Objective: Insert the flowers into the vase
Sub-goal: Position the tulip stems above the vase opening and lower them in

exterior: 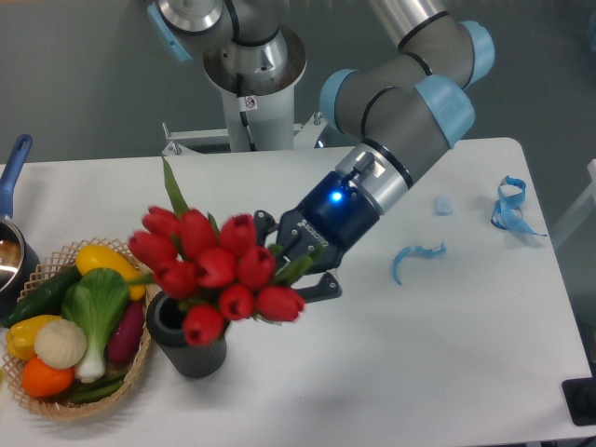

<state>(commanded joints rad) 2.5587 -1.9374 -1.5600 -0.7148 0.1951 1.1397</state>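
I see vase (186,346) at front left of table (447,372), basket (56,400) just left of it, pot (11,244) behind basket at table edge. Flowers (219,270) over vase mouth, gripper (300,268) right of them. Ribbon scraps (510,209) far right.

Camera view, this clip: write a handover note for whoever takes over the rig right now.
Gripper: shut on the flowers' stems, arm reaching in from the right.
Flowers: red tulip bunch held tilted, heads over the vase mouth, not yet inside.
Vase: upright on the table, beside the vegetable basket.
Done: bunch picked up and brought to the vase.
Left: get stems into the mouth, release, retreat.
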